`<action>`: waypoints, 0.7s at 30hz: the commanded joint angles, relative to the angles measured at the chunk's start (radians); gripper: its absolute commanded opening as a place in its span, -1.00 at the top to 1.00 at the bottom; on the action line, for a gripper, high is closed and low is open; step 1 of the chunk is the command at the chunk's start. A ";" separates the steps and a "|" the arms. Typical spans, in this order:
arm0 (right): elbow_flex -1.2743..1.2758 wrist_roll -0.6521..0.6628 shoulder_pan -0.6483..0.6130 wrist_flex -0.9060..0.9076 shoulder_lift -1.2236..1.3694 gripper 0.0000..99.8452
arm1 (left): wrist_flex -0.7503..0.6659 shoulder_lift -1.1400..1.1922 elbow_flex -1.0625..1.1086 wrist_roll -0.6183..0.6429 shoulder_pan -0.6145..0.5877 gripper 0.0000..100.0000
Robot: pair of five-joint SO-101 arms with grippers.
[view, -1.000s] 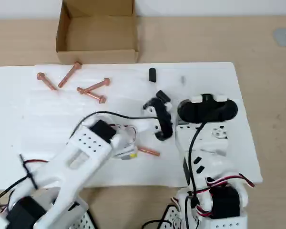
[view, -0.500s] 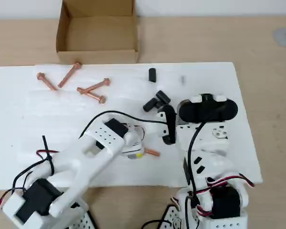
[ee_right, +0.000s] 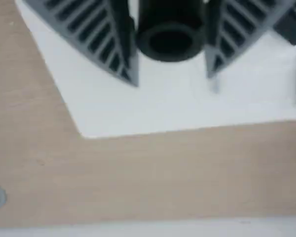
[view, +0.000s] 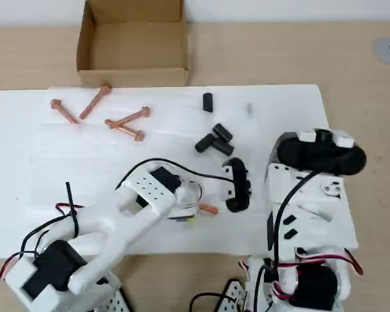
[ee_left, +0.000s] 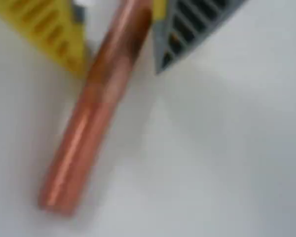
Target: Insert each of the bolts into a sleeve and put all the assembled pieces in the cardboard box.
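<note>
Left end effector [ee_left: 119,61] has its open fingers around a copper bolt [ee_left: 84,138] over the white sheet [ee_left: 227,148]; right end effector [ee_right: 171,74] grips a black sleeve [ee_right: 170,37], open bore visible.

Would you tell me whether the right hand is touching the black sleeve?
Touching: the right wrist view shows the black sleeve pressed between both fingers of the right hand.

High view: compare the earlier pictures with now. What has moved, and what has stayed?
The right gripper, jaws shut on a sleeve, drew back from the loose sleeves and the left gripper's bolt. Loose bolts and the cardboard box stayed put.
</note>
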 commanded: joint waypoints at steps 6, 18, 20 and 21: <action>-0.061 0.005 0.018 -0.032 -0.005 0.98 | -0.061 0.031 -0.193 0.155 -0.166 0.97; -0.065 0.003 0.018 -0.032 -0.008 0.98 | 0.221 -0.019 -0.586 0.384 -0.324 0.97; -0.065 0.003 0.018 -0.032 -0.008 0.98 | 0.272 -0.062 -0.623 0.397 -0.345 0.97; -0.065 0.003 0.018 -0.032 -0.008 0.98 | 0.296 -0.087 -0.638 0.402 -0.358 0.97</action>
